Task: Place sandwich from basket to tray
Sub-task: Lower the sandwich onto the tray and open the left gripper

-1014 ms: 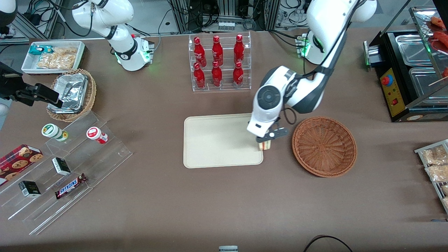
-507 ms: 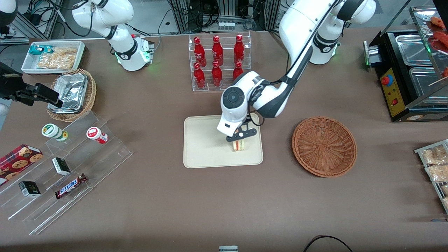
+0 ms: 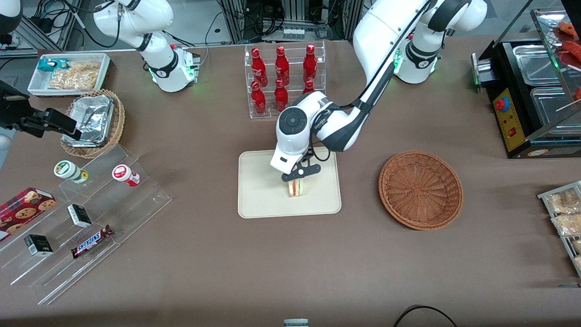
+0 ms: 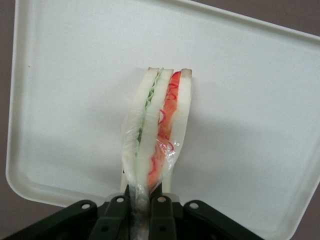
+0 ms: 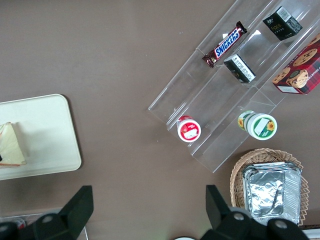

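The sandwich (image 3: 296, 188) is grasped by the gripper (image 3: 297, 180) above the tray (image 3: 258, 195), near its middle, well apart from the basket (image 3: 420, 189).

"SNICKERS" reads on the chocolate bar (image 3: 92, 241) lying on the clear stepped stand (image 3: 86, 227)

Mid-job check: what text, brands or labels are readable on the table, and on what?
"SNICKERS": candy bar on the clear stepped rack.
Red bottles: white script, too small to read.
Black boxes, cup lids and cookie box: print unreadable.
Sandwich, held over the tray in the shut claw: no text.
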Motion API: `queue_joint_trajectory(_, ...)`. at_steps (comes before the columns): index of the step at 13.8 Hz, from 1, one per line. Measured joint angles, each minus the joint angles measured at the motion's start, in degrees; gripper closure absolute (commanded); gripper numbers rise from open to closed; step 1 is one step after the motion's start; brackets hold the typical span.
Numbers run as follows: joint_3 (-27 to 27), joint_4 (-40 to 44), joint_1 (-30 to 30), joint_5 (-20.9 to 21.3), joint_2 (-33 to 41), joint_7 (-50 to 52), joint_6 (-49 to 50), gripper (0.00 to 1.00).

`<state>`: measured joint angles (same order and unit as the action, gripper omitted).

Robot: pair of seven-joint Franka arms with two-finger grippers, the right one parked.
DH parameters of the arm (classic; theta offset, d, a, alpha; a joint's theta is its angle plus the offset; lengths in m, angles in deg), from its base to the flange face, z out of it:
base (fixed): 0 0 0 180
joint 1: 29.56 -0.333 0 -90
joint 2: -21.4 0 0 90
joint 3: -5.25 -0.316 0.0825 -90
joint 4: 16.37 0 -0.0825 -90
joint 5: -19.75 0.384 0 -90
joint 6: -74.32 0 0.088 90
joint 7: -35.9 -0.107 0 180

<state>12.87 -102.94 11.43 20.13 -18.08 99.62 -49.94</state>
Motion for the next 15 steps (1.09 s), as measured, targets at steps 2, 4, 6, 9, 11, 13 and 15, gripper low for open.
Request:
queue_joint_trajectory(2,0.06,0.90,0.24,0.00,-1.06,0.25,0.00,0.91)
queue_joint_trajectory(4,0.07,1.62,0.32,0.00,-1.82,0.55,0.00,0.45)
queue_joint_trajectory(6,0.06,2.06,0.32,-0.01,-2.19,1.02,0.00,0.00)
queue_joint_trajectory(9,0.03,3.74,0.32,0.03,-1.98,1.14,0.05,0.00)
queue_joint_trajectory(11,-0.12,4.84,0.30,0.15,-0.93,1.12,0.97,0.00)
queue_joint_trajectory(13,-0.31,5.24,0.23,0.19,1.23,1.11,3.44,0.00)
queue_joint_trajectory(15,-0.95,5.28,0.11,0.28,4.12,0.90,7.08,0.00)
